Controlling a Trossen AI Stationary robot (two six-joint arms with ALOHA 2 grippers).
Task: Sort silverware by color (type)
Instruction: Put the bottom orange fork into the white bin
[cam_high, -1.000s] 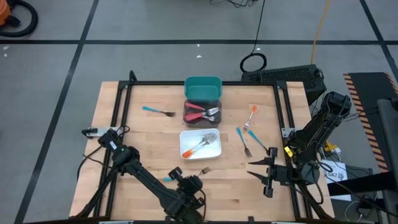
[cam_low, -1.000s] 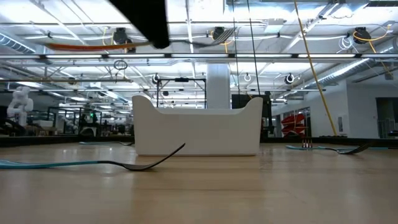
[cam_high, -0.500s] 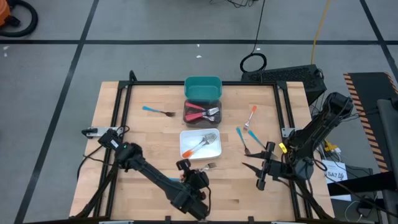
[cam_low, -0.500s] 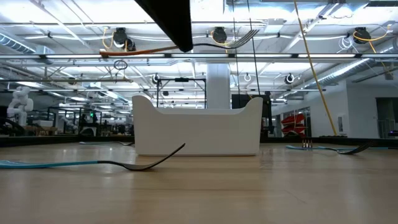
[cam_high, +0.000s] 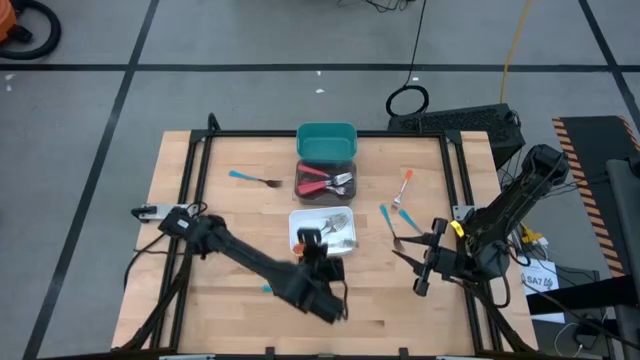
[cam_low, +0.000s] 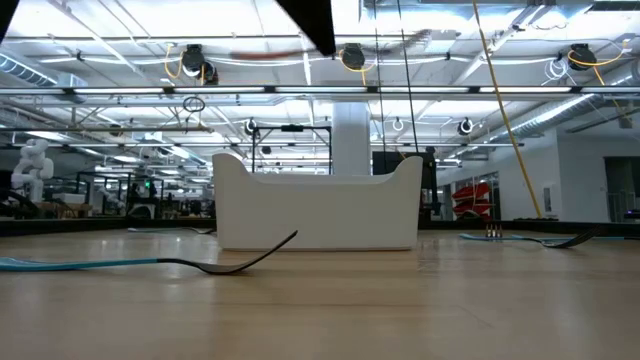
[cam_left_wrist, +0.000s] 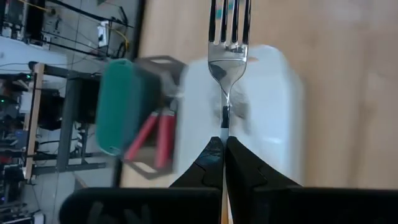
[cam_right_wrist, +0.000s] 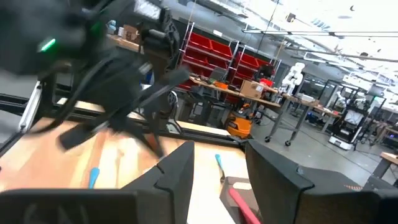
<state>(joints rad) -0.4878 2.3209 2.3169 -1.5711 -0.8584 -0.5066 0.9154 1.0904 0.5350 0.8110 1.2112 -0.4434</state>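
My left gripper (cam_high: 316, 243) hangs over the near edge of the white bin (cam_high: 300, 222), shut on an orange-handled fork whose silver head (cam_left_wrist: 229, 38) sticks out past the fingertips. In the low view the fork is a blurred streak (cam_low: 270, 54) high above the white bin (cam_low: 318, 212). An orange-handled fork head (cam_high: 343, 238) lies inside that bin. My right gripper (cam_high: 424, 268) stands open near the table's right edge, with nothing between its fingers. Loose forks lie on the table: a blue one (cam_high: 254, 180) at the far left, an orange one (cam_high: 403, 187) and two blue ones (cam_high: 392, 226) at the right. My left gripper pinches the fork between its two fingertips at the thin neck (cam_left_wrist: 224, 124) just behind the head. The fingers slant down from the table's near left. The tines point on ahead of the fingertips. The fork is lifted clear, above the white bin.
A dark bin (cam_high: 325, 182) holding red-handled forks sits behind the white bin, and a teal bin (cam_high: 327, 142) behind that. Another blue fork (cam_low: 150, 264) lies near the table's front, partly under my left arm in the high view. A black frame (cam_high: 200, 150) borders the table.
My left gripper has carried the fork up and from the table's near edge toward the white bin, rolling its wrist on the way; the fork stays lifted clear. My right gripper has drifted a little toward the far edge, still open.
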